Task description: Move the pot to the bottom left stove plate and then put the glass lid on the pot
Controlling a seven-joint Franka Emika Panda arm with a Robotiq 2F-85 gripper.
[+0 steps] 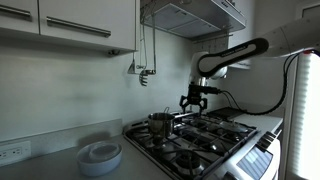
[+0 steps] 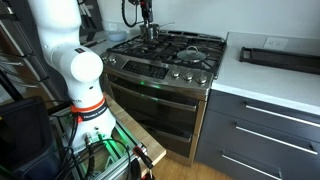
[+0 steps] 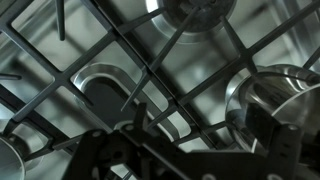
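My gripper (image 1: 193, 101) hung spread wide and empty, near the pot (image 1: 160, 122) at the cooktop's (image 2: 128, 50) rear left. My call: centre over one wall, descend straight, pinch squarely.

The pot (image 1: 160, 124) is seen as shiny silver. The grates (image 1: 215, 130) are shown black over a silvery cooktop (image 3: 45, 85). The stacked dishes (image 1: 100, 155) and counter (image 2: 270, 85) are rendered white, the drawers (image 2: 262, 128) dark grey.
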